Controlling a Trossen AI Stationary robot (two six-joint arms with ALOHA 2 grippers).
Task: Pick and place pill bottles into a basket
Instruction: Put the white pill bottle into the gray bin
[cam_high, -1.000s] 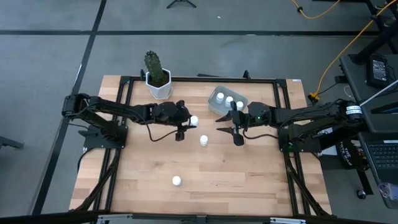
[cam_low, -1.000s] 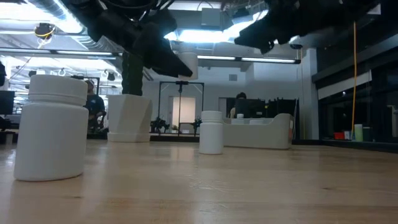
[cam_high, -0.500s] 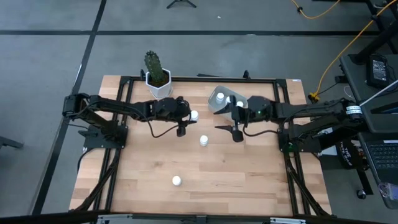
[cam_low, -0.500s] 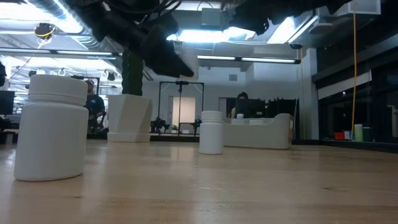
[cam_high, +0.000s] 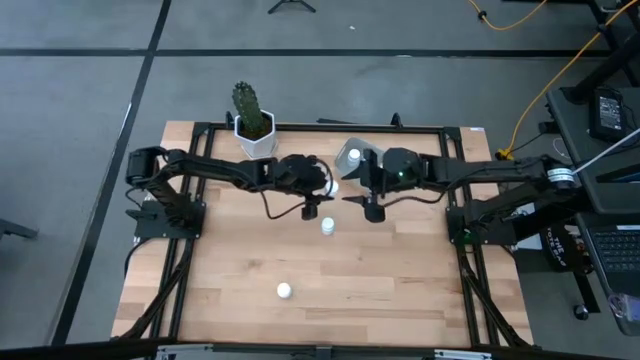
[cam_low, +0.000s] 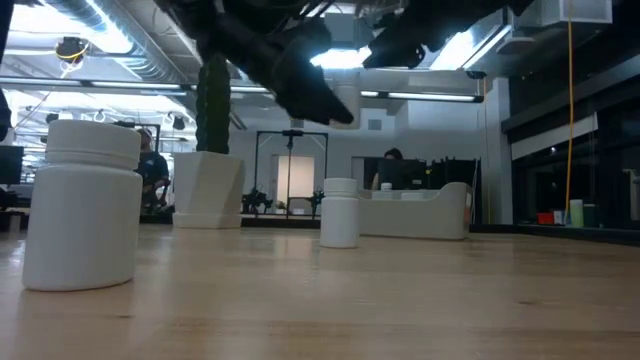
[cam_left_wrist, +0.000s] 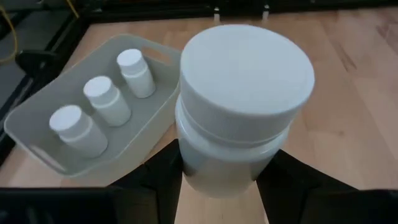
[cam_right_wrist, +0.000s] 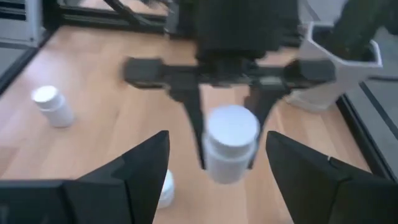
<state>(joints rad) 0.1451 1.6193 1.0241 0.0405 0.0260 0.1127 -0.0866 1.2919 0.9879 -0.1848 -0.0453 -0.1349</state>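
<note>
High view: wooden bench (cam_high: 400, 290) with both arms reaching in to the middle, claws nearly nose to nose just in front of the basket (cam_high: 349, 155).
Left claw (cam_high: 320, 192): clamped on one pill bottle, fingers partway closed around its body, lifted off the bench.
Held bottle (cam_left_wrist: 245, 106): upright in the left wrist view, white cap up, dark fingers (cam_left_wrist: 155, 180) hugging both sides of the lower half. Near the basket, not over it yet.
Right claw (cam_high: 362, 205): spread wide, nothing in it. Hangs just beside the basket, facing the left claw.
Right wrist view: own two fingers (cam_right_wrist: 134, 168) well apart, and beyond them the left claw head-on with the held bottle pinched between its tips.
Basket: pale grey tray near the far edge of the bench, right of the cactus pot (cam_high: 256, 138), mostly hidden under the right arm from above.
Bottles in the basket: three, standing upright in a row, seen from the left wrist (cam_left_wrist: 135, 73) (cam_left_wrist: 107, 99) (cam_left_wrist: 76, 129).
Loose bottles: one on the bench just in front of the two claws (cam_high: 327, 227), another well apart from it toward the front edge (cam_high: 284, 291). Both upright.
Low view: front bottle looming big at the left (cam_low: 85, 205), the middle one farther back (cam_low: 340, 212), the basket behind that, dark arm parts overhead.
</note>
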